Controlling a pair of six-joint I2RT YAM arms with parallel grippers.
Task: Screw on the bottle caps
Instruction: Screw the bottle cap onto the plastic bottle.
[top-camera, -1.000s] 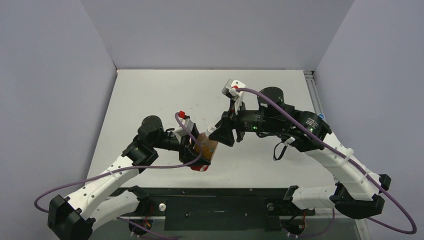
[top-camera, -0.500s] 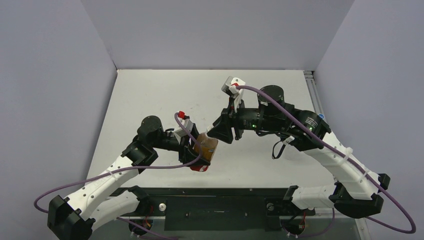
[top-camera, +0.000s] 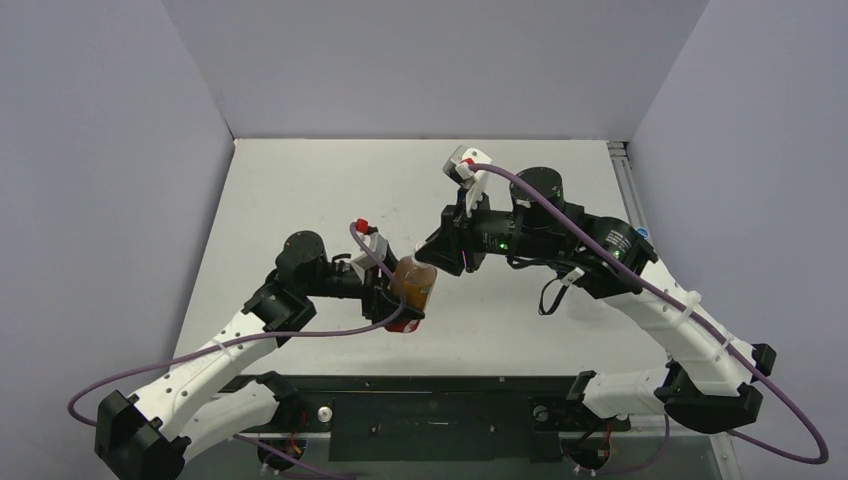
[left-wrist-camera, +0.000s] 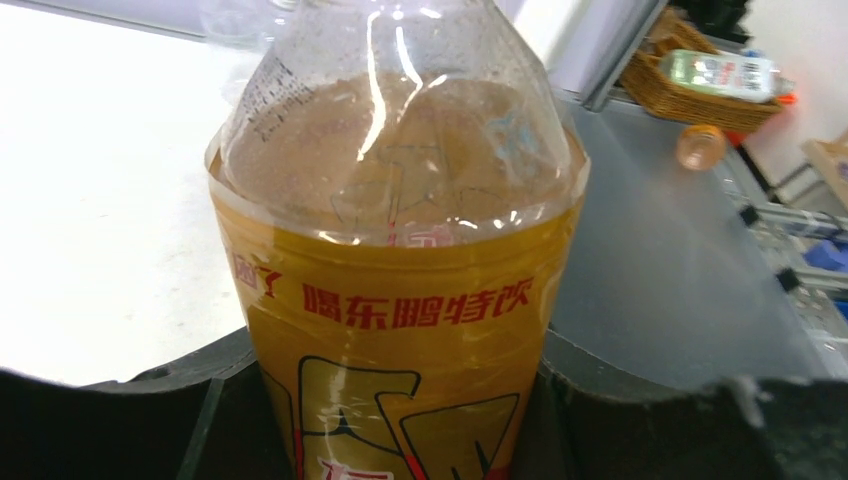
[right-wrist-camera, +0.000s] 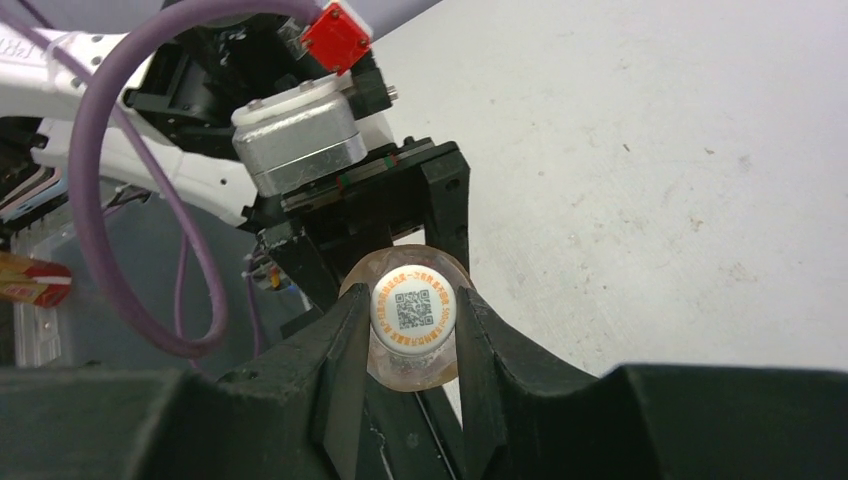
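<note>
The left jaws are gripping the amber bottle (top-camera: 413, 281) round its lower body and are holding it tilted over the white surface (top-camera: 320, 190). Its base is not touching the surface. The bottle's neck is pointing up and away from the left arm (top-camera: 300, 285), toward the right arm (top-camera: 560, 235). On top of the bottle the white cap (right-wrist-camera: 413, 311) is sitting, w/ a QR code on its face. The right jaws are standing narrow and are pinching this cap, one finger pressing on each side. In the left wrist view a yellow label (left-wrist-camera: 400, 400) w/ red Chinese characters is wrapping the bottle approx. below its clear shoulder.
</note>
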